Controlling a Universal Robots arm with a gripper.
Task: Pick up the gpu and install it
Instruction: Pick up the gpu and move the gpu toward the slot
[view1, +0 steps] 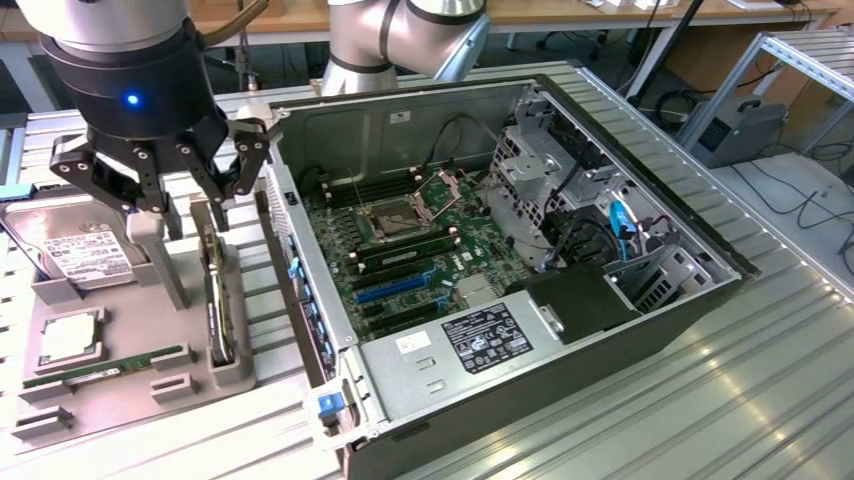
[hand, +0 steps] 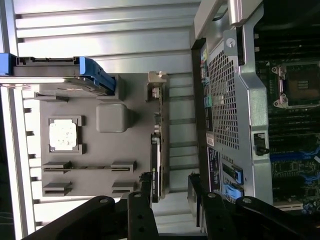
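The gripper (view1: 180, 200) is partly open and grasps nothing; in the wrist view its dark fingers (hand: 137, 215) stand apart on either side of the card's line. It hangs above the gpu (view1: 214, 295), not touching it. In the exterior view the gpu lies toward 6 o'clock of the gripper. It stands on its long edge in a slot of the grey fixture tray (view1: 127, 400), its silvery bracket (hand: 156, 82) at one end. On the same tray, toward 9 o'clock of the gpu, sit the hard drive (view1: 80, 255), a processor chip (view1: 67, 340) and the green memory stick (view1: 107, 365). Toward 3 o'clock of the tray, just beside it, lies the open computer case (view1: 667, 300) with its motherboard (view1: 400, 255) exposed.
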